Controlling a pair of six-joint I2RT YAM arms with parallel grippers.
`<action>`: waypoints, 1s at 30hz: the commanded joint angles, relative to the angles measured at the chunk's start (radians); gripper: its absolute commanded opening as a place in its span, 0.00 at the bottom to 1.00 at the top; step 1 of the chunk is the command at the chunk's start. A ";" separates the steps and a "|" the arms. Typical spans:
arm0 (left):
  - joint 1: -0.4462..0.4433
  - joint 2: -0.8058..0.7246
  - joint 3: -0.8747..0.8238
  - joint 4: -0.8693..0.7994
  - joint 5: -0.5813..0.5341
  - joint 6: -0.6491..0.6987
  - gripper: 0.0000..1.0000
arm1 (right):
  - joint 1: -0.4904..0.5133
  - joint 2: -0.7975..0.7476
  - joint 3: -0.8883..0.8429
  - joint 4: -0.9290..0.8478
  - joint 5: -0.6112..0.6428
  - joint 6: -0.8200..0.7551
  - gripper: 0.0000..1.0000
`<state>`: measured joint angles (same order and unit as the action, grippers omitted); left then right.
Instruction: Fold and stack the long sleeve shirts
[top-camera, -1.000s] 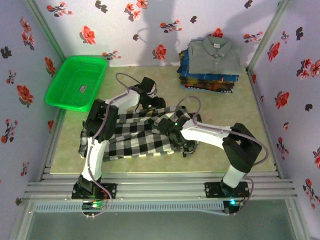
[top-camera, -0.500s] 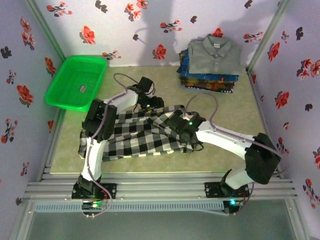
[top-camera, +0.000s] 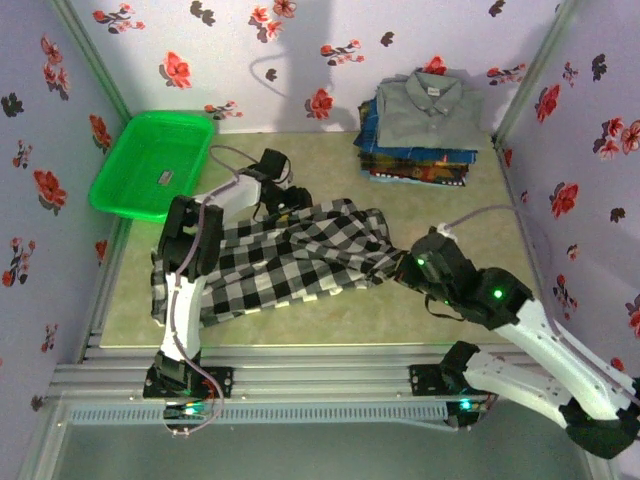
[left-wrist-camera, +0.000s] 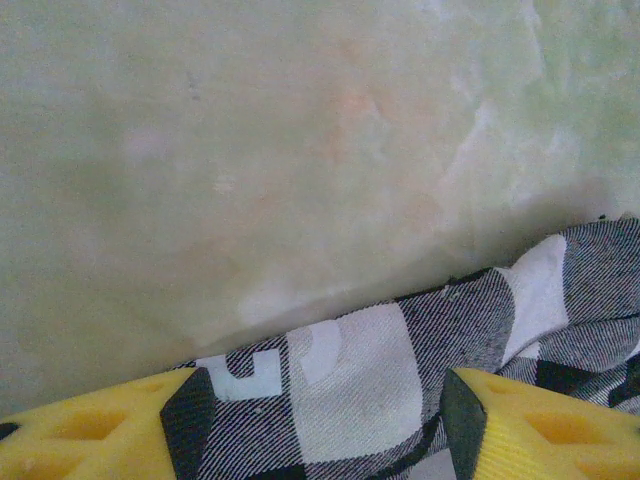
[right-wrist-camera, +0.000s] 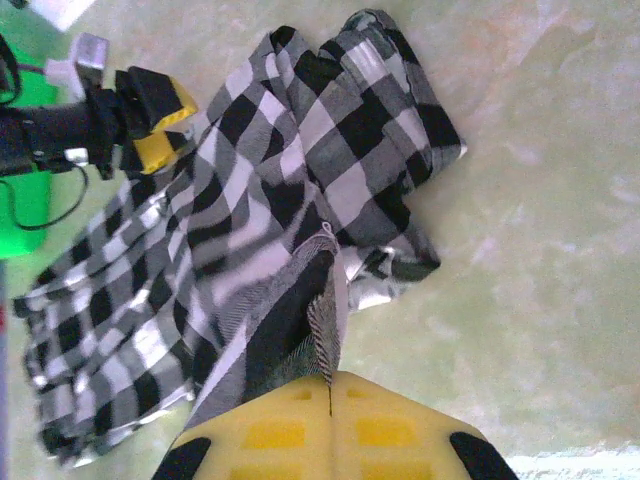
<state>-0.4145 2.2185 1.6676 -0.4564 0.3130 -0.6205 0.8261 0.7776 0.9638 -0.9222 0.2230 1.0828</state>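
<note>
Rail (top-camera: 320, 375): ribbed aluminium, straight, on the near side of the checked shirt (top-camera: 290, 265).

Table (top-camera: 470, 225): flat, matt, pale green with marbled streaks; lies under the checked shirt.

Right gripper (right-wrist-camera: 330, 384): yellow fingers (right-wrist-camera: 270, 432) pressed together on a fold at the checked shirt's right end, where the cloth is drawn into a narrow tail.

Checked shirt: soft woven cloth in black-and-white squares, rumpled, spread across mid-table.

Left gripper (left-wrist-camera: 320, 425): at the checked shirt's far edge; yellow fingers (left-wrist-camera: 90, 440) apart, cloth lying between them.

Basket (top-camera: 105, 185): green plastic, rectangular, shallow; far left of the checked shirt, apart from it.

Stack (top-camera: 415, 160): folded blue and dark patterned shirts, squared; far right of the checked shirt. Grey shirt (top-camera: 430, 105) on top, collar toward the back.

Walls (top-camera: 580, 150): pale lilac, printed with red and black flowers; beyond the checked shirt on three sides.
</note>
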 joint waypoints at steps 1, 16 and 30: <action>0.028 -0.008 -0.020 -0.065 -0.066 0.030 0.65 | -0.004 -0.043 -0.026 -0.082 -0.050 0.135 0.00; 0.058 -0.029 -0.051 -0.092 -0.133 0.030 0.65 | 0.073 -0.087 -0.184 -0.042 -0.204 0.300 0.00; 0.097 -0.005 0.025 -0.074 -0.162 0.018 0.66 | 0.185 0.100 -0.247 0.088 -0.345 0.259 0.00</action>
<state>-0.3462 2.1925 1.6562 -0.5007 0.2081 -0.6064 1.0016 0.8513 0.7166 -0.8452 -0.0914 1.3682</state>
